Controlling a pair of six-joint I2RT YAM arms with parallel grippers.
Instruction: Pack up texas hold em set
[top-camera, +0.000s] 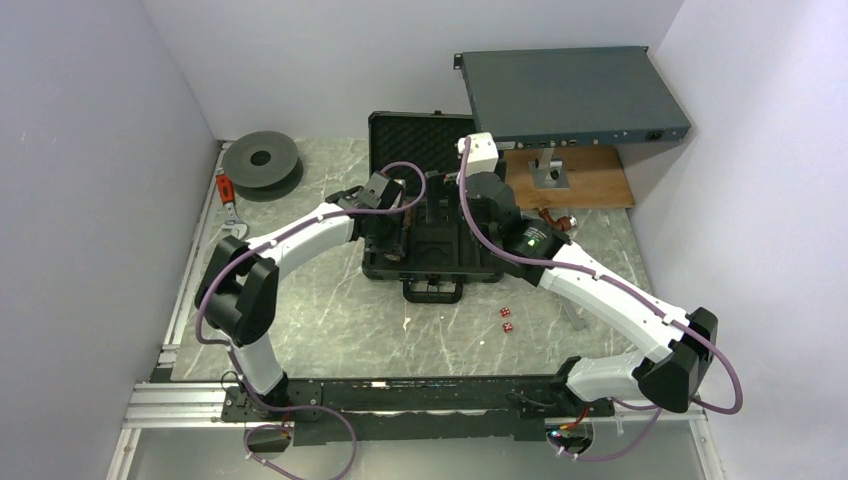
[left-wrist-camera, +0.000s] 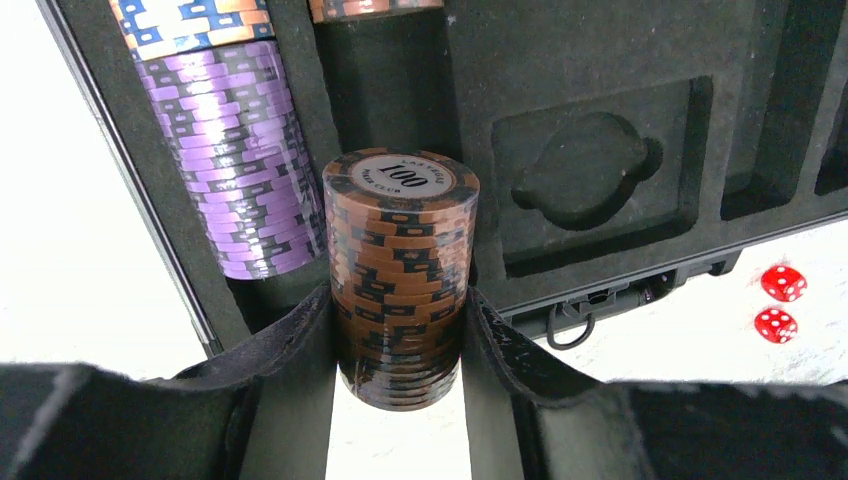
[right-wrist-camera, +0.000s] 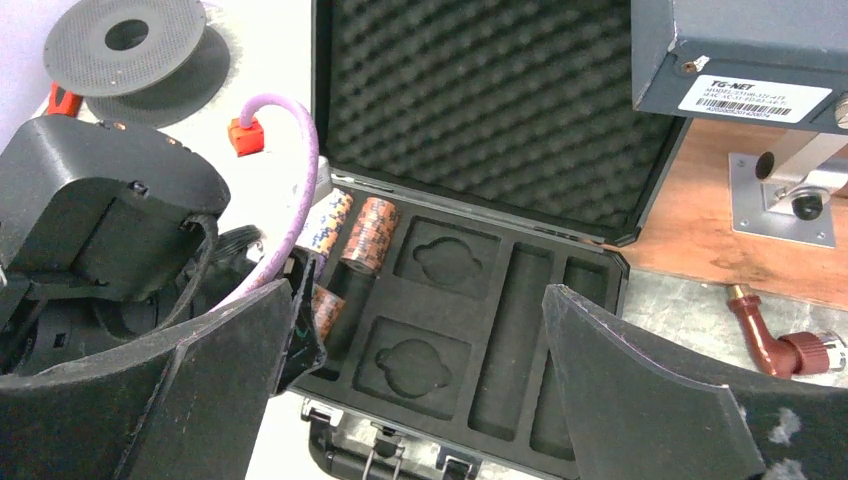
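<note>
Marbled grey-green tabletop (top-camera: 330, 330) ringed by plain white walls carries an open black hard plastic briefcase (top-camera: 430, 265) at its middle, the egg-crate foam lid (right-wrist-camera: 480, 110) standing upright at the far side and the slotted black foam tray (right-wrist-camera: 470, 300) lying flat with its handle toward the arms. Over the tray's left end, the left gripper (left-wrist-camera: 398, 300) is clamped on a stack of brown striped poker chips (left-wrist-camera: 400, 250) marked 100 on top, one finger against each side; whether the stack rests in its slot or hangs just above it cannot be told. Just beside it, a row of purple striped chips (left-wrist-camera: 245, 170) already lies in the outermost left slot. The right gripper (right-wrist-camera: 420, 300) hovers over the tray with fingers spread wide, grasping nothing. Two small red dice (top-camera: 506, 318) sit on the table near the case's front right corner, outside it. A large flat grey metal rack box (top-camera: 570, 95) stands at the far right, and a dark round spool (top-camera: 262, 160) at the far left.
</note>
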